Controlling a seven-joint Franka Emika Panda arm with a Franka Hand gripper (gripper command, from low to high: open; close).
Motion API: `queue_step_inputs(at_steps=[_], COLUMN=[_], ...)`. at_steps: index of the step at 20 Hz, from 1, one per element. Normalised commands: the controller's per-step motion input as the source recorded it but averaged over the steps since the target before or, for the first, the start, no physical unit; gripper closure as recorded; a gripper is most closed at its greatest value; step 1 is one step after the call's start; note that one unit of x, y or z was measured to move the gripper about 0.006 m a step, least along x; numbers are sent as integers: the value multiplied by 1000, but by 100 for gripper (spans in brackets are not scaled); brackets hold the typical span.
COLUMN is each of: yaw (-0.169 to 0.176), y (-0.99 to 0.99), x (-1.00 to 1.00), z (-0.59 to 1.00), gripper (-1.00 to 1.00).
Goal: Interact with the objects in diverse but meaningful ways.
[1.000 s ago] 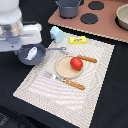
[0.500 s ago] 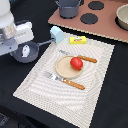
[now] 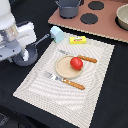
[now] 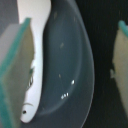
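Closest to the wrist camera, the gripper (image 4: 70, 65) is seen with its two teal-edged fingers (image 4: 17, 75) set wide apart; nothing is held between them. Just beneath, the dark grey frying pan (image 4: 65, 70) is seen, with a long white piece (image 4: 35, 60) lying inside it across the middle.

In the exterior view, a striped placemat (image 3: 40, 90) is spread on a black table (image 3: 110, 110). At the mat's centre a round beige plate (image 3: 64, 69) is set, and a red tomato (image 3: 76, 63) rests on it toward 2 o'clock. A wooden-handled fork (image 3: 64, 80) lies touching the plate's edge at 6 o'clock; a wooden-handled knife (image 3: 80, 56) lies at 12 o'clock.

From the plate, the frying pan (image 3: 26, 56) is found at 9 o'clock, off the mat on the black table, its long handle pointing toward 2 o'clock. The white arm (image 3: 12, 35) stands over it, hiding part of the bowl.

Farther back, a pale blue cup (image 3: 57, 34) stands at the mat's far corner, at 11 o'clock from the plate. A flat yellow packet (image 3: 77, 40) lies just beside it, at 12 o'clock from the plate.

Farthest off, a toy stove board (image 3: 107, 27) with dark round burners is noted, bearing a grey pot (image 3: 69, 7) and, at the frame edge, a pale bowl (image 3: 123, 17).
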Motion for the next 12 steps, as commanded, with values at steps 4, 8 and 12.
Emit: queue_step_inputs(at_steps=[4, 8, 12], yaw=[-44, -4, 0], y=[3, 142, 347], x=[801, 973, 951], z=[1000, 944, 764], gripper=[-100, -100, -100])
